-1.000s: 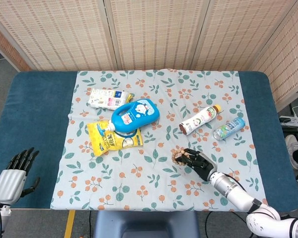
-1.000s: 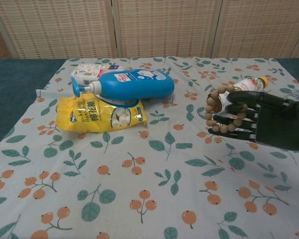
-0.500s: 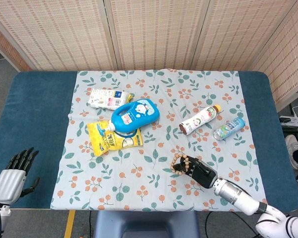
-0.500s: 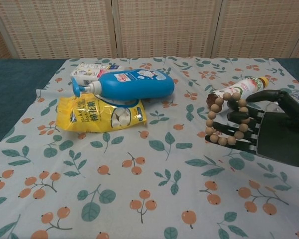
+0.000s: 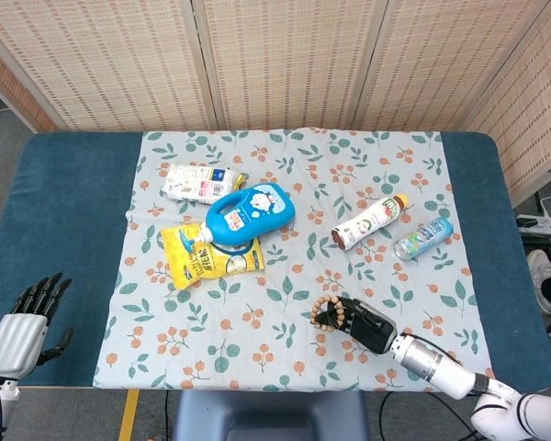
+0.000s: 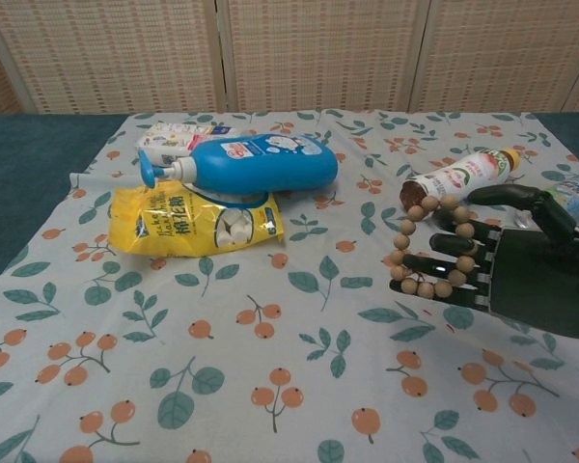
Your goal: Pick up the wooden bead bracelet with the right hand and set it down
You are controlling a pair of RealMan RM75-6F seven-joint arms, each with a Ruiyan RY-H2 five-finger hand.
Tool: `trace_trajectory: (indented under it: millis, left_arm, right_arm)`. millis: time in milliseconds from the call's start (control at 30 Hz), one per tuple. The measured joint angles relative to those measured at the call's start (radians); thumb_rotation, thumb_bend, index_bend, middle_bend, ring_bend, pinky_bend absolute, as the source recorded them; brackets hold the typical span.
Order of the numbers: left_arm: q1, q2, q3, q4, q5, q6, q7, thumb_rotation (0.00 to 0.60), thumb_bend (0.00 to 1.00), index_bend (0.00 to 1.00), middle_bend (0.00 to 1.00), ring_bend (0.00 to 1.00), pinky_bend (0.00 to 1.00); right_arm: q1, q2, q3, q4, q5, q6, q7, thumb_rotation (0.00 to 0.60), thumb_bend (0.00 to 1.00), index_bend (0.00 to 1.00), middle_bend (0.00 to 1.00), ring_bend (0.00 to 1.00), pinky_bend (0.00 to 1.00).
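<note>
Left robot hand (image 5: pixel 23 326) sits at the near-left corner of the counter (image 5: pixel 64 230) over the blue surface, fingers spread and loosely curved, grasping nothing. Well to its right and further back, on the floral cloth (image 5: pixel 257 322): a white flat pack (image 5: pixel 196 181), just in front of it a blue pump bottle (image 5: pixel 248 213) lying on its side, partly overlapping a yellow snack bag (image 5: pixel 209 257).

Right robot hand (image 5: pixel 365 323) is at the near-right of the cloth, palm side turned toward the chest camera, fingers extended. The wooden bead bracelet (image 6: pixel 427 247) hangs looped around its fingers (image 6: pixel 444 265), at the fingertip end, raised off the cloth in the chest view; so the hand is carrying the bracelet, with the thumb (image 6: pixel 521 198) held above and apart from the beads.

Behind the right robot hand, a white drink bottle with orange cap (image 5: pixel 370 221) lies on its side; further right of that, a small light-blue bottle (image 5: pixel 422 237) also lies on its side. Both are well apart from the hand in the head view.
</note>
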Motion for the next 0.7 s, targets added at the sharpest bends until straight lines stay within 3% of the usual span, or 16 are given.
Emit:
trace_trajectory:
  millis: [167,333,500,633,700]
  left_arm:
    - [0.000,0.000,0.000,0.000,0.000,0.000,0.001,0.600,0.41,0.00,0.00,0.00,0.14]
    - [0.000,0.001,0.000,-0.001,0.001,0.001,0.001,0.600,0.41,0.00,0.00,0.00,0.14]
    - [0.000,0.000,0.000,-0.002,0.001,0.001,0.003,0.600,0.41,0.00,0.00,0.00,0.14]
    - [0.001,0.000,0.000,-0.002,0.002,0.003,0.004,0.600,0.41,0.00,0.00,0.00,0.14]
    - [0.001,0.000,0.000,-0.003,0.001,0.003,0.006,0.600,0.41,0.00,0.00,0.00,0.14]
  right_arm:
    - [0.011,-0.006,-0.023,0.001,0.016,0.021,-0.022,0.390,0.50,0.60,0.62,0.34,0.24]
    - [0.022,-0.010,-0.043,0.007,0.027,0.042,-0.038,0.452,0.59,0.63,0.62,0.34,0.25]
    - [0.029,-0.008,-0.057,0.004,0.049,0.050,-0.047,0.492,0.72,0.63,0.62,0.34,0.27]
    - [0.037,-0.007,-0.068,0.003,0.052,0.055,-0.057,0.518,0.95,0.63,0.62,0.34,0.27]
    - [0.043,-0.006,-0.069,0.003,0.050,0.056,-0.064,0.532,1.00,0.60,0.62,0.33,0.27]
